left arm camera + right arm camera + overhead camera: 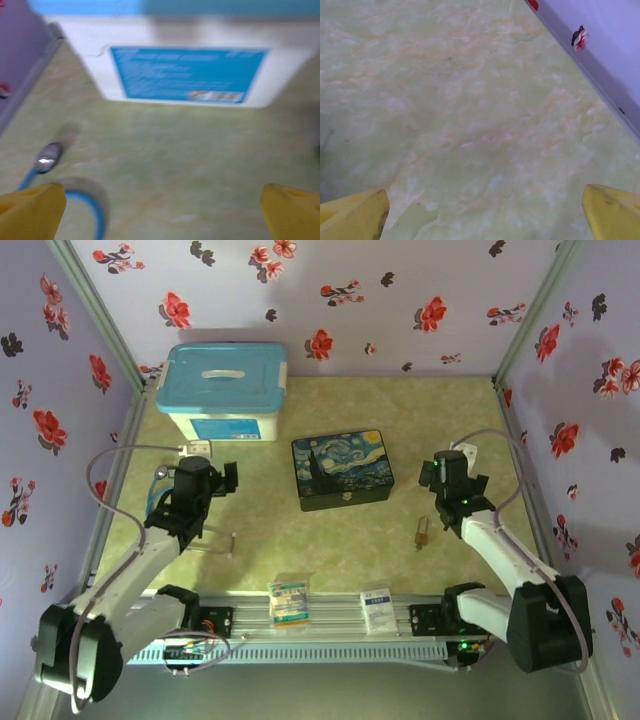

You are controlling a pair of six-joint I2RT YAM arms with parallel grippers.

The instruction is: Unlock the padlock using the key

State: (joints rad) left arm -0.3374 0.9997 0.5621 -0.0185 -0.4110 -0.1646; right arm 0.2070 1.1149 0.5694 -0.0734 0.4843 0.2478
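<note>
Right hand (481,212), jaws wide and empty, hovers over the desk (470,125). From above, the padlock (423,534) lies near at its 7 o'clock, long axis 12-to-6; the empty, wide-open left hand (162,212) is well apart.

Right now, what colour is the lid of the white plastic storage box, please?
The lid is light blue; top view.

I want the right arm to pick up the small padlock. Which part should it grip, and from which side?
Probably the brass body of the padlock, pinched across its width from straight above. It appears to lie flat on the table with bare surface around it, so the open right end effector has room on both sides.
</note>
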